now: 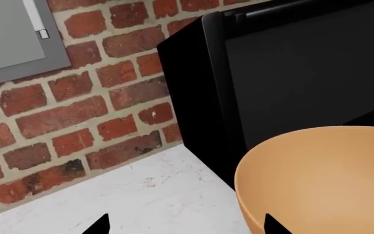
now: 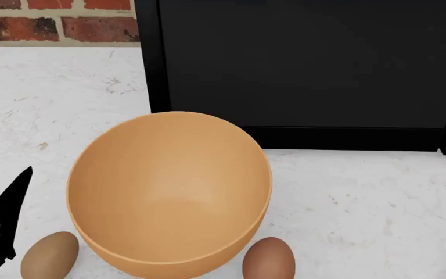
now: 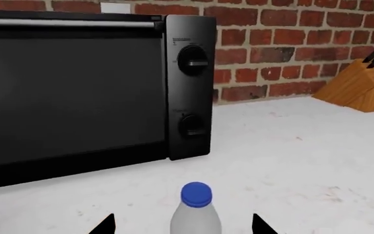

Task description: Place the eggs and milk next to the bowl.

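The orange-tan bowl (image 2: 169, 192) stands on the white counter in front of the oven in the head view. A lighter tan egg (image 2: 50, 254) lies at its near left and a redder brown egg (image 2: 269, 259) at its near right, both close to its wall. My left gripper (image 1: 185, 228) is open over bare counter beside the bowl (image 1: 323, 180); one dark finger (image 2: 6, 221) shows left of the bowl. The milk (image 3: 196, 214), white with a blue cap, stands upright between the wide-apart jaws of my open right gripper (image 3: 182, 226), untouched.
A black toaster oven (image 2: 301, 70) stands right behind the bowl, its knobs (image 3: 194, 62) facing the right arm. A brick wall (image 1: 76, 112) runs along the counter's back, with a grey panel (image 1: 11, 34) on it. A wooden knife block (image 3: 359, 87) stands far right.
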